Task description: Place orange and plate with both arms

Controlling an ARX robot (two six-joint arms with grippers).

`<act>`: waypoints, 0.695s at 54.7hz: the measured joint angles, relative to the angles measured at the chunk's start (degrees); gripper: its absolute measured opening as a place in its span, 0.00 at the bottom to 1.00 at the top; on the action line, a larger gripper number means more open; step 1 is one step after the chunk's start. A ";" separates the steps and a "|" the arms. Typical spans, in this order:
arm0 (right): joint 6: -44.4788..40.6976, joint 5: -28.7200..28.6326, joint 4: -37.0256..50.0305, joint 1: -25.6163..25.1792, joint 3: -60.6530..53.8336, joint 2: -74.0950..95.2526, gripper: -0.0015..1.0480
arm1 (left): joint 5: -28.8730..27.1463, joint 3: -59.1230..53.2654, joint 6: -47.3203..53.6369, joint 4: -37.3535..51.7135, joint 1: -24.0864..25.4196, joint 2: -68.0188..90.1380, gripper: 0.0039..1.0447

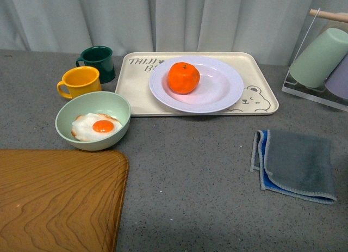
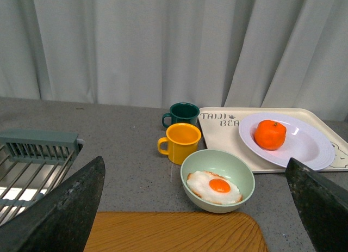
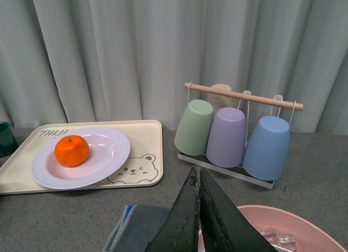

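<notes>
Nearest, board [image 1: 57,200] bare; orange [image 1: 184,78] sits in plate [image 1: 197,84] on tray [image 1: 261,80]. Placement looks done. Left gripper [image 2: 196,208] spread wide, right gripper [image 3: 199,219] closed, both empty.

- You get even, soft, fairly bright light in all three views; nothing is blown out or lost in dark.
- Shadows stay faint: in the front view the bright orange mandarin [image 1: 184,77] casts a weak one on the round white ridged plate [image 1: 196,84] toward 6 o'clock.
- The pale green bowl [image 1: 93,120] shades the grey tabletop [image 1: 190,176] softly along its base.
- In the wrist views the dark gripper fingers [image 2: 60,208] [image 3: 193,219] at 6 o'clock look blurred.
- Distant things are sharp.
</notes>
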 joint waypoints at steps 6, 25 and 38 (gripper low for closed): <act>-0.02 -0.02 -2.43 0.00 0.00 -2.40 0.01 | 0.00 0.00 0.00 0.00 0.00 0.00 0.94; -0.02 -0.17 -14.05 0.00 0.04 -13.90 0.01 | 0.00 0.00 0.00 -0.02 0.00 -0.02 0.94; -0.09 -0.17 -14.29 0.00 0.04 -13.92 0.18 | 0.00 0.00 0.00 -0.02 0.00 -0.02 0.94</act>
